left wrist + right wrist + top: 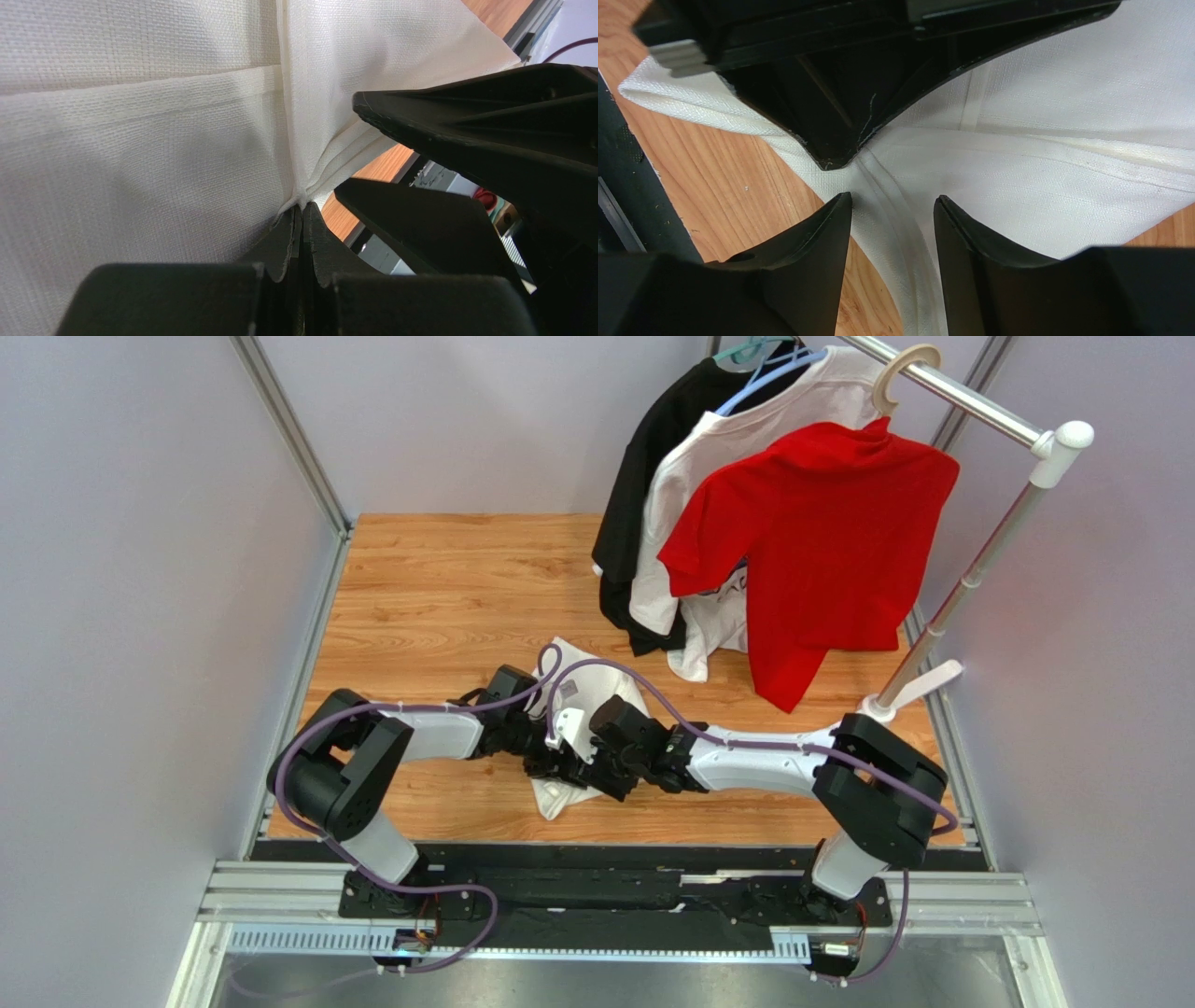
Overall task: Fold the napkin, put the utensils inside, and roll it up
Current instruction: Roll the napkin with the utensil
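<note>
Napkin [140, 161] clamped in left gripper [303, 210]; right gripper [892, 201] spread apart astride fold

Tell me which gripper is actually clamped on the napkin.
The left gripper: its jaws are pressed together, pinching a fold of the napkin. The right gripper stands open, jaws apart on either side of a napkin hem.

Black-and-white arms [435, 735], purple cables [281, 763]
</note>
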{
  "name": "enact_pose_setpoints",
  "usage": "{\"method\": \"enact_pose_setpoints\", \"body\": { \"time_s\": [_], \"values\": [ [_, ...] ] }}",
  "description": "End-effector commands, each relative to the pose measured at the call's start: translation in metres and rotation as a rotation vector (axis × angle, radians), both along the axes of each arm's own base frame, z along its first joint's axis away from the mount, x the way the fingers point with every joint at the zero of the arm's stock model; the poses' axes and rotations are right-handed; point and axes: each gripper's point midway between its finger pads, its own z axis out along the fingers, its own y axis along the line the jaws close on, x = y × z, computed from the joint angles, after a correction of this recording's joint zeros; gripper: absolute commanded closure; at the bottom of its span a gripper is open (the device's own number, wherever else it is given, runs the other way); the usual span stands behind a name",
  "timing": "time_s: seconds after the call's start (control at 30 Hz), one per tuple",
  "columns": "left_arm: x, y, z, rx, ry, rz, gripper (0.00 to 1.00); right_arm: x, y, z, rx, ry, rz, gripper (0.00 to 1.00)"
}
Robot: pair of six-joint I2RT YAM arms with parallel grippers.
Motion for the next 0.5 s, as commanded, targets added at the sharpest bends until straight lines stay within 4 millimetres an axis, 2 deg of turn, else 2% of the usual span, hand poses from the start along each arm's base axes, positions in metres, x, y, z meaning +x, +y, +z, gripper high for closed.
{"method": "enact_pose_setpoints", "body": {
  "time_s": [0.0, 0.17, 0.33, 0.4, 0.43, 0.47],
  "values": [
    [-0.023, 0.03, -0.038, 0.185, 0.085, 0.01, 1.0, 0.019, 0.016, 0.015, 0.079, -0.009, 0.006, 0.51],
    [-0.023, 0.03, -0.038, 0.181, 0.085, 0.005, 1.0, 0.022, 0.013, 0.01, 0.104, 0.074, -0.011, 0.64],
    [-0.021, 0.028, -0.036, 0.172, 0.072, 0.004, 1.0, 0.011, 0.01, -0.001, 0.076, 0.149, 0.004, 0.77],
    [-0.018, 0.026, -0.033, 0.158, 0.058, 0.002, 1.0, 0.007, 0.006, -0.011, 0.051, 0.181, -0.004, 0.81],
    [-0.018, 0.025, -0.031, 0.151, 0.05, 0.0, 0.98, 0.006, 0.005, -0.015, 0.044, 0.191, -0.012, 0.85],
    [-0.017, 0.024, -0.029, 0.146, 0.043, 0.002, 0.9, 0.005, 0.004, -0.017, 0.039, 0.202, -0.023, 0.87]
  ]
}}
